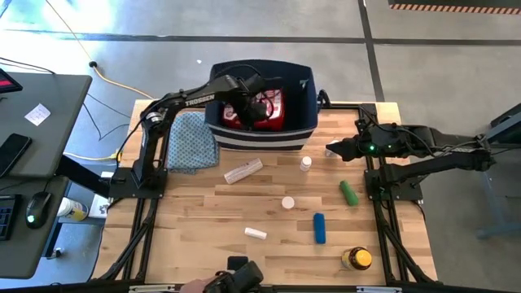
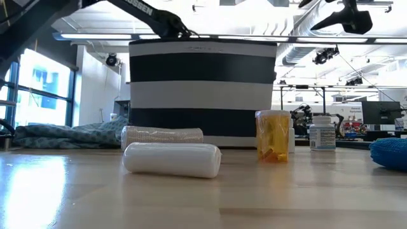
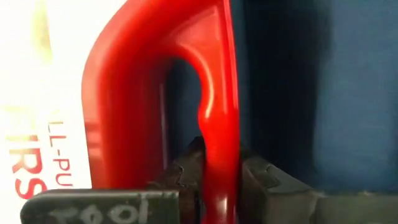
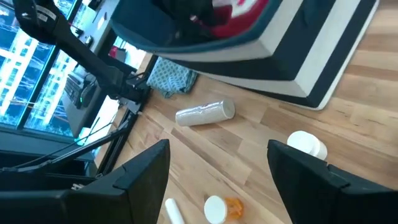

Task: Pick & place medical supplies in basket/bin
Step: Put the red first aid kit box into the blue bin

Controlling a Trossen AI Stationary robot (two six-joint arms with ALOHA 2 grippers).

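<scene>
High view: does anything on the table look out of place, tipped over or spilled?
Nothing looks spilled or damaged. The patterned cloth lies crumpled beside the bin, not among the supplies. The left gripper is shut on the first-aid kit handle inside the bin; the right gripper is open over the table.

Near my table's (image 1: 203,236) far left corner lies a crumpled blue-green patterned cloth (image 1: 192,140). Off the table's left edge stands a grey desk (image 1: 32,138) carrying a computer mouse (image 1: 37,208), a phone (image 1: 11,151) and a paper slip (image 1: 37,114).
</scene>
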